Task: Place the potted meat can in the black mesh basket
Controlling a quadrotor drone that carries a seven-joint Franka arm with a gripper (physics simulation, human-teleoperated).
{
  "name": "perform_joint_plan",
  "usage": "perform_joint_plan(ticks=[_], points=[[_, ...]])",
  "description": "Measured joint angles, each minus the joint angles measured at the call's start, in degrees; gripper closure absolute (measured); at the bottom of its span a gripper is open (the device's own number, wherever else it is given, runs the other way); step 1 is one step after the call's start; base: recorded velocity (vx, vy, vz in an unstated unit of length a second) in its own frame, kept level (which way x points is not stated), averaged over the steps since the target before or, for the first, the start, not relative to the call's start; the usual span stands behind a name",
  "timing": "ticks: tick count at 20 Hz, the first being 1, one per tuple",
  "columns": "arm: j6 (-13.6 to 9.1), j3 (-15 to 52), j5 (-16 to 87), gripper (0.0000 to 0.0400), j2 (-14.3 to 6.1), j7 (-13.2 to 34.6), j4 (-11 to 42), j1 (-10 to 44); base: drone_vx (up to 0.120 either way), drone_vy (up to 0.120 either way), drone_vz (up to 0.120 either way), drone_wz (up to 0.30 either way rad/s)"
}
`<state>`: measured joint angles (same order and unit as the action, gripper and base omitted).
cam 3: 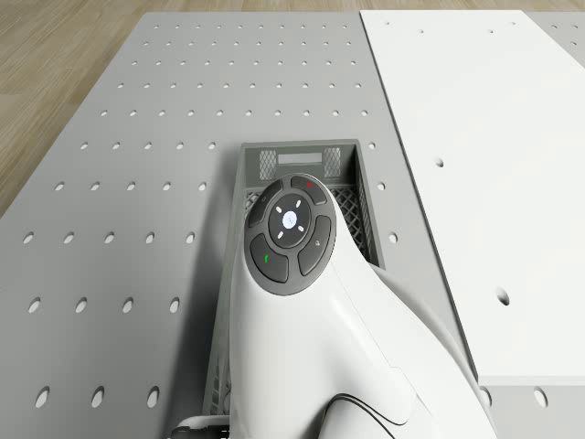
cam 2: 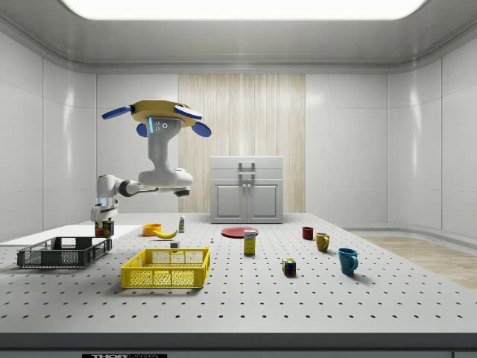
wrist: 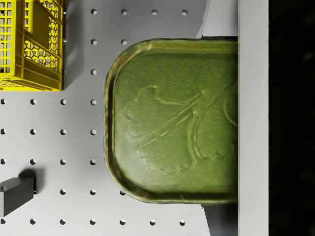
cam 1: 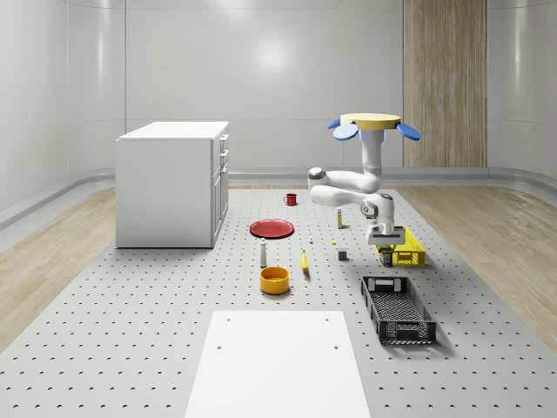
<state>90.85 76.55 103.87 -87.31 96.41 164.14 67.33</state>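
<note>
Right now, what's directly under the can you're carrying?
Under the potted meat can, held in the jaws, the wrist view shows bare perforated table beside the yellow basket. The spot straight below is hidden by the can.

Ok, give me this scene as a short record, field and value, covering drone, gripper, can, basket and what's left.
drone: hovering above the table, near the yellow basket
gripper: shut on the can, held in the air
can: between the fingers, off the table
black basket: on the table, no can inside
left: carry the can over the black basket and release
</note>
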Motion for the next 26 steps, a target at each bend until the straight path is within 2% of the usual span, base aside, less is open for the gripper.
perform_joint_plan(ticks=[12, 15, 21, 26], points=[[0.2, 0.0, -0.1, 0.0114, -0.2, 0.0, 0.0, 0.0, 0.120, -0.020, 0.000, 0.000], [0.2, 0.0, -0.1, 0.0114, -0.2, 0.0, 0.0, 0.1, 0.120, 0.000, -0.107, 0.000], [0.3, 0.0, -0.1, 0.0114, -0.3, 0.1, 0.0, 0.1, 0.120, 0.000, 0.000, 0.000], [0.3, 0.0, -0.1, 0.0114, -0.3, 0.1, 0.0, 0.1, 0.120, 0.000, -0.080, 0.000]])
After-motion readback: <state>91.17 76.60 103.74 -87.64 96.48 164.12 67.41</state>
